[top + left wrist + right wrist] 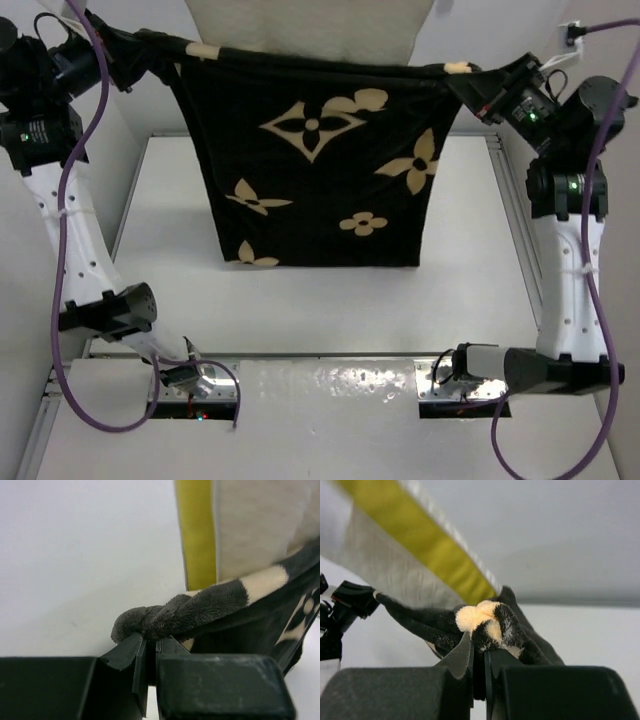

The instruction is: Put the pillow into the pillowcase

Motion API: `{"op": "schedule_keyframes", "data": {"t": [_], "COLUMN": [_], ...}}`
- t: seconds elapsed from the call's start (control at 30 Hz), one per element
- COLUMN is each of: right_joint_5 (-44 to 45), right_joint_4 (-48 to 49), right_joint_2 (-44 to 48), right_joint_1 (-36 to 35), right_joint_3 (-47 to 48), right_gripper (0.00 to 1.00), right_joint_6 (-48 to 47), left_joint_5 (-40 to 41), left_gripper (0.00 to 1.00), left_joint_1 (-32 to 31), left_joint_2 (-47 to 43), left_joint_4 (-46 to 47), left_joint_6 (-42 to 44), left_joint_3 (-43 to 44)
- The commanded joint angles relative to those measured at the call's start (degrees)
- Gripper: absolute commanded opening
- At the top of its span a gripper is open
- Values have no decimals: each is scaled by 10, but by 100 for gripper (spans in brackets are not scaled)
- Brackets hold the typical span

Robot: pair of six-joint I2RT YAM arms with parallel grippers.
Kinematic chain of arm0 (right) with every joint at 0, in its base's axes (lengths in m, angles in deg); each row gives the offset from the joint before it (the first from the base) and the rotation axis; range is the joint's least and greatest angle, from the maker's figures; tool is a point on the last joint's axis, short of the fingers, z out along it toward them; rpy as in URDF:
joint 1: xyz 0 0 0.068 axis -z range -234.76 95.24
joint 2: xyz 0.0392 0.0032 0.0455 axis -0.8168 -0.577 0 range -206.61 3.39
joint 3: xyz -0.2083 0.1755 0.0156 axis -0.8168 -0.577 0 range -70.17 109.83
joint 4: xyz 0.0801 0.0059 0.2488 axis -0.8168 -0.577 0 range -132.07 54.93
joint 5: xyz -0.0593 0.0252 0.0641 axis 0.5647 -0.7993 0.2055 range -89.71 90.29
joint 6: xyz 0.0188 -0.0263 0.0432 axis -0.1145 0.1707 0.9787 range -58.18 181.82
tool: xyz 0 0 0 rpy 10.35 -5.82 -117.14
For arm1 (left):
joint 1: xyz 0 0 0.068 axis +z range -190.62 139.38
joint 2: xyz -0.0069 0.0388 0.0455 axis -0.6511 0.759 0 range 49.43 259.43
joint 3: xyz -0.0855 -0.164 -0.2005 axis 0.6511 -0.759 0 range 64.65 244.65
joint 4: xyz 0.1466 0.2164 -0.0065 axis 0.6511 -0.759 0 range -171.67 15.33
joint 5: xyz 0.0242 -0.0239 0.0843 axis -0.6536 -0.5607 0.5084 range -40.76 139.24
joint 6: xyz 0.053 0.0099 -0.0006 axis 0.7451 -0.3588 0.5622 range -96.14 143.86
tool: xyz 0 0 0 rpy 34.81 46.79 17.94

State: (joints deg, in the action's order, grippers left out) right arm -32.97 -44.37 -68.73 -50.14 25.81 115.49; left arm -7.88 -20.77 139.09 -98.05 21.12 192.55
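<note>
Pillowcase (320, 170) hangs taut; left gripper (151, 647) and right gripper (479, 652) clamp its top corners

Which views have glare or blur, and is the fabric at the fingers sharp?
Top external: sharp and evenly lit, with only a glare patch on the metal rail between the arm bases. Left wrist: the twisted pillowcase at the left fingers is in focus, the fingers themselves dark. Right wrist: the pillow and its yellow band are blurred, yet the bunch in the right fingers is sharp.
</note>
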Motion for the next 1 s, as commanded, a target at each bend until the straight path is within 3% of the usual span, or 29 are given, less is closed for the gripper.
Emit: {"op": "schedule_keyframes", "data": {"t": [0.0, 0.03, 0.13, 0.3, 0.37, 0.43, 0.5, 0.57, 0.67, 0.73, 0.83, 0.9, 0.97], "right_joint_5": [45, 45, 57, 80, 81, 81, 79, 79, 86, 99, 89, 83, 79], "right_joint_4": [15, 14, 15, 40, 23, -5, -26, -17, 33, 18, -7, 12, 55], "right_joint_2": [-50, -56, -52, 13, -7, -43, -55, -31, 33, 32, 9, 22, 44], "right_joint_1": [27, 30, 32, 28, 35, 37, 38, 36, 32, 39, 49, 49, 47], "right_joint_3": [49, 110, 155, -17, 18, 122, 182, 154, 8, 13, 93, 68, -3], "right_gripper": [0, 0, 0, 0, 0, 0, 0, 0, 0, 0, 0, 0, 0], "right_joint_6": [7, 4, -8, -13, -21, -31, -45, -51, -53, -67, -75, -68, -44], "left_joint_5": [60, 62, 78, 76, 92, 98, 88, 73, 75, 94, 83, 58, 47], "left_gripper": [0, 0, 0, 0, 0, 0, 0, 0, 0, 0, 0, 0, 0], "left_joint_1": [30, 36, 34, 16, 18, 26, 26, 25, 26, 38, 50, 44, 24], "left_joint_2": [43, 58, 36, 14, 23, 47, 35, 12, 6, 11, 12, -1, -17], "left_joint_4": [44, 60, 131, 87, 91, 93, 112, 112, 90, 89, 112, 96, 75], "left_joint_6": [-16, -23, -27, 12, 14, 10, 7, 10, 48, 46, 33, 33, 33], "left_joint_3": [78, 102, 94, -4, 28, 107, 112, 71, 55, 79, 96, 76, -13]}}
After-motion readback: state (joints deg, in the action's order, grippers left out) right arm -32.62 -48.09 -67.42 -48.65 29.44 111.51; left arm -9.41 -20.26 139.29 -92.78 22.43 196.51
